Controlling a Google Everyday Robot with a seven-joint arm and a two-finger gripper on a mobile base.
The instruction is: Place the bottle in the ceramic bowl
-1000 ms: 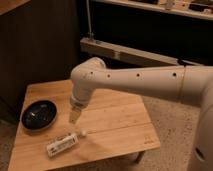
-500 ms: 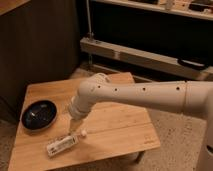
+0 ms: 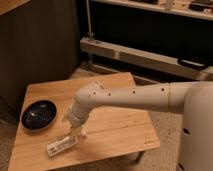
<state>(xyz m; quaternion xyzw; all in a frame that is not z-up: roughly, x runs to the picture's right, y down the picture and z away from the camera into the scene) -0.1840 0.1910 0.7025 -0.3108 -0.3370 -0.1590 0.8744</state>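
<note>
Camera view: bottle [image 3: 61, 145] just beside gripper [image 3: 77, 133]

End effector [image 3: 76, 133] low, pointed downward

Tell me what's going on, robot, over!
Gripper low over table, just beside bottle. Bottle lying flat, outside ceramic bowl. Nothing between bottle and bowl.

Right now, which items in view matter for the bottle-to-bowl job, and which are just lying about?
Job:
- bottle, lying flat on the wooden table
- ceramic bowl, on the table's left side
- end effector, low, close by one end of the bottle

Lying about:
- low shelf behind the table
- pole
</note>
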